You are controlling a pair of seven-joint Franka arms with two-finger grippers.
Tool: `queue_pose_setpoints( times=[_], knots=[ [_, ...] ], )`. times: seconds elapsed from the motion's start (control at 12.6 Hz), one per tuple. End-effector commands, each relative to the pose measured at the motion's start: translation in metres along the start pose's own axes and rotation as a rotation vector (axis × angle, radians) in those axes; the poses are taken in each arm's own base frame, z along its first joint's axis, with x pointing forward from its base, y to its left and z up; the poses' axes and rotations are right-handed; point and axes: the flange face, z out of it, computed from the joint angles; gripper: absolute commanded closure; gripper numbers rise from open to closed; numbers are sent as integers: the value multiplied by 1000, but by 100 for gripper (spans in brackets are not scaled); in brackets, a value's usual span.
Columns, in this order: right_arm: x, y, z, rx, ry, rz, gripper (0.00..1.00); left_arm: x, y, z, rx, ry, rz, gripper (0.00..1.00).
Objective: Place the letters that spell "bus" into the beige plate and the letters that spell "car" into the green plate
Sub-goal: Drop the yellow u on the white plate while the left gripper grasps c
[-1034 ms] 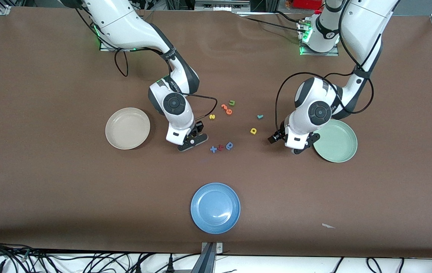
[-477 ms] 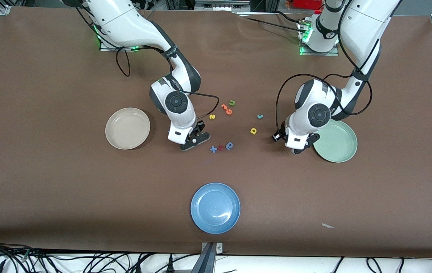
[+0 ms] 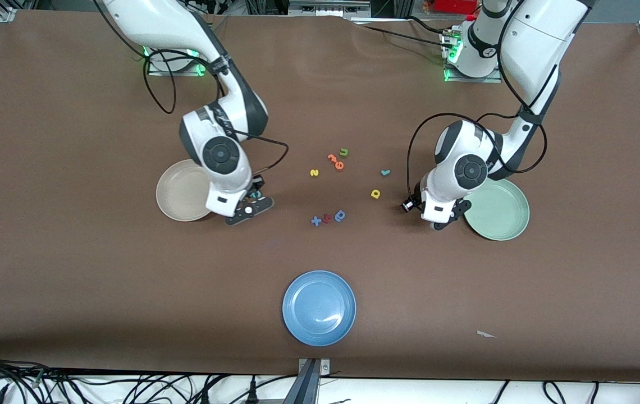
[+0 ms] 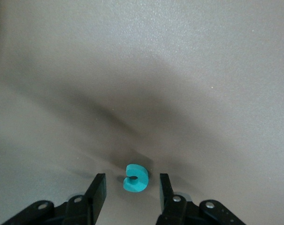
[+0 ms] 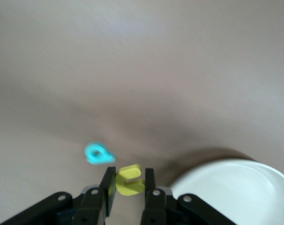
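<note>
Brown tabletop (image 3: 73, 269): right gripper (image 5: 129, 183) is clamped on a yellow letter (image 5: 129, 180) beside the beige plate (image 3: 177, 188), teal "b" (image 5: 99, 153) just by it. Left gripper (image 4: 131, 187) straddles the teal "c" (image 4: 134, 177), jaws apart, by the green plate (image 3: 502, 210).

Front view evenly lit from overhead, sharp throughout. White highlight glares on the blue plate (image 3: 319, 308). Soft shadows pool on the worktop (image 3: 73, 269) beneath both arms. Left wrist view washed pale, with a broad dark shadow across the surface. Right wrist view motion-blurred: the teal letter (image 5: 99, 153) smears, the beige plate (image 5: 235, 192) bleaches near-white.
</note>
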Motion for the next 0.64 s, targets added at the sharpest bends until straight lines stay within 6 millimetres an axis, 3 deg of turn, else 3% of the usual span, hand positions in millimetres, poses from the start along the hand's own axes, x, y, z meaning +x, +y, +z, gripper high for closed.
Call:
queue_pose_setpoints(
  times=[0.0, 0.32, 0.4, 0.48, 0.56],
  knots=[
    [-38, 45, 10, -10, -47, -68, 81, 0, 2, 3, 12, 27, 46, 47],
    [-64, 90, 52, -6, -88, -30, 78, 4, 6, 5, 6, 28, 46, 49],
    [-67, 91, 57, -7, -88, -27, 66, 4, 6, 6, 7, 27, 46, 50],
    [-67, 92, 60, -5, -89, -24, 22, 6, 7, 8, 8, 25, 43, 50],
    [-68, 93, 59, 0, -95, -18, 0, 6, 8, 9, 7, 24, 44, 50]
  ],
)
